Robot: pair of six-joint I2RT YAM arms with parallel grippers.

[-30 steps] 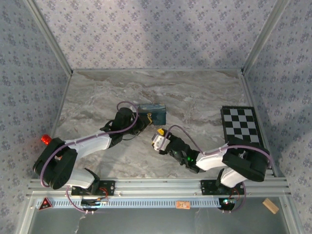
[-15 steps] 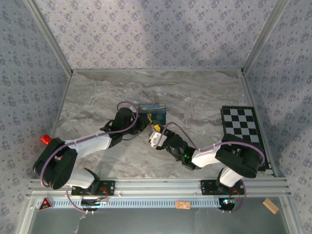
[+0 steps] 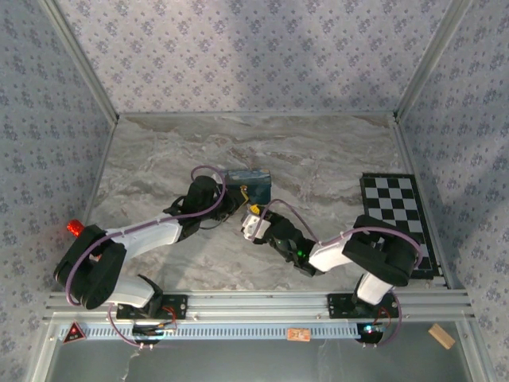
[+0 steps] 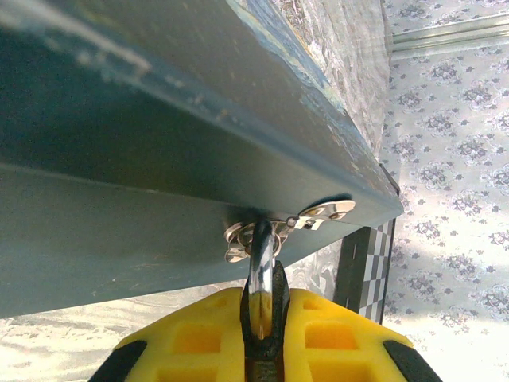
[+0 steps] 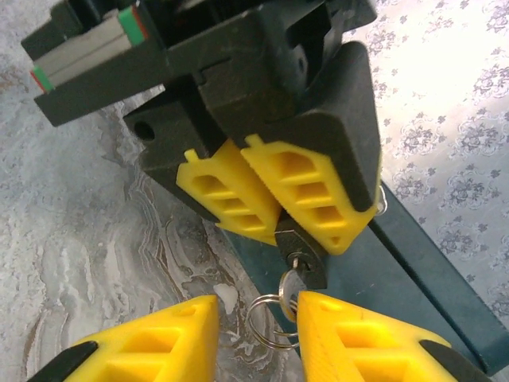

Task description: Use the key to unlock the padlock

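Gripper, left (image 4: 262,312): clenched on the padlock (image 5: 306,253), yellow fingers (image 4: 199,338) pressed to both sides of its black body. The shackle (image 4: 260,267) rises from between these fingers and passes through the hasp (image 4: 318,215) on the edge of the blue box (image 4: 159,159) directly ahead of the gripper.

Padlock: held steady, keyway end sticking out past the left fingertips toward the right gripper.

Key (image 5: 289,288): seated in the keyway, its ring (image 5: 265,320) hanging loose below it.

Gripper, right (image 5: 258,302): jaws parted, one on each side of the key. The key head lies close against one finger, and a visible gap remains at the other. Nothing is gripped.

Step in hand: taking hold of the inserted key.

Next move, as judged: pinch the key head firmly, then rotate the wrist about the key's axis while the left gripper resists the twist. The loose ring could foul the pinch.
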